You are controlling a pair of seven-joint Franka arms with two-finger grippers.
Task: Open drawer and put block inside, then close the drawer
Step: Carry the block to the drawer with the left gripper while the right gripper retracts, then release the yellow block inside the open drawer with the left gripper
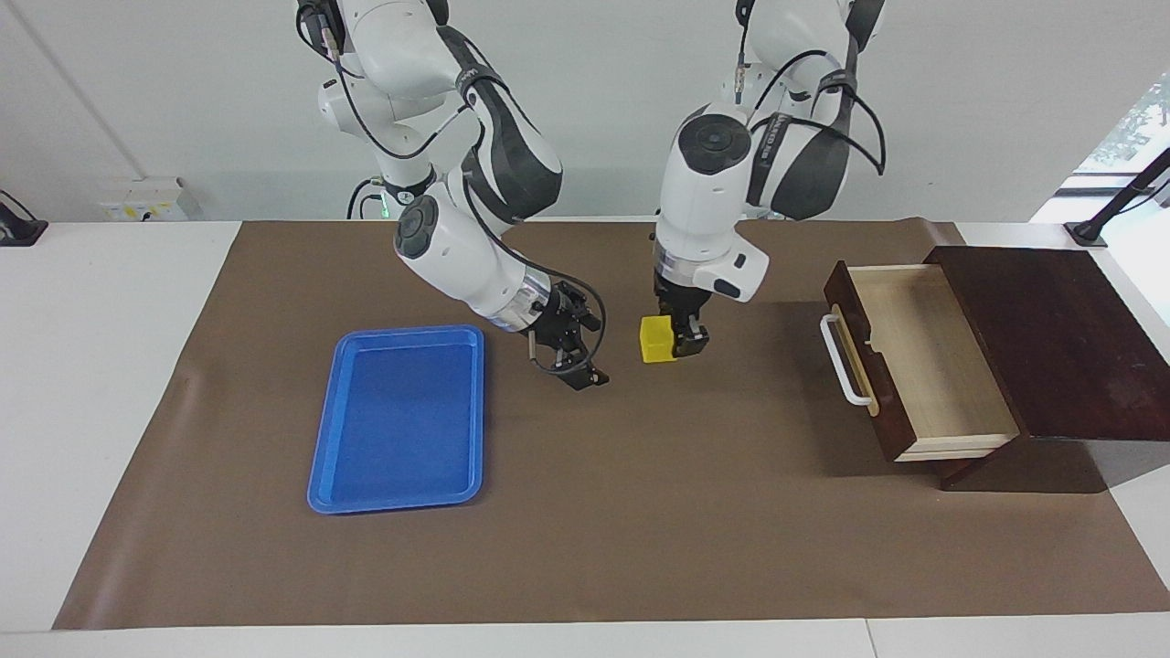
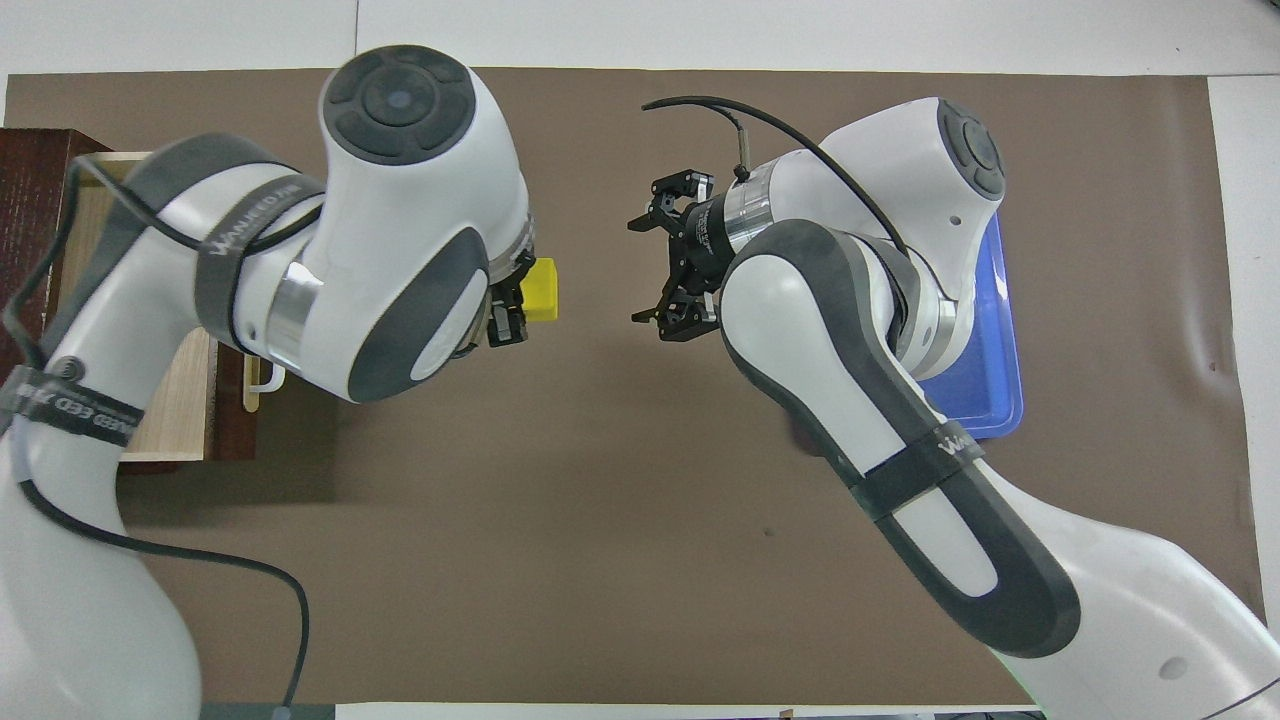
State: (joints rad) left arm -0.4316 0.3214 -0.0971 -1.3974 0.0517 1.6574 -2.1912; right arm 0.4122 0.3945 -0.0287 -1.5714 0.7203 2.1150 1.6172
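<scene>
The drawer (image 1: 914, 366) stands pulled out of its dark wooden box (image 1: 1060, 338) at the left arm's end of the table. Its pale interior is empty and its white bar handle (image 1: 845, 361) faces the middle of the mat. In the overhead view the left arm hides most of the drawer (image 2: 170, 410). My left gripper (image 1: 675, 347) points down over the mat's middle, shut on the yellow block (image 1: 656, 340); both also show in the overhead view, the gripper (image 2: 515, 300) and the block (image 2: 541, 290). I cannot tell if the block touches the mat. My right gripper (image 1: 576, 361) hangs open and empty beside it (image 2: 642, 270).
A blue plastic tray (image 1: 402, 416) lies empty on the brown mat toward the right arm's end, partly under the right arm in the overhead view (image 2: 990, 380). Bare mat lies between the block and the drawer's handle.
</scene>
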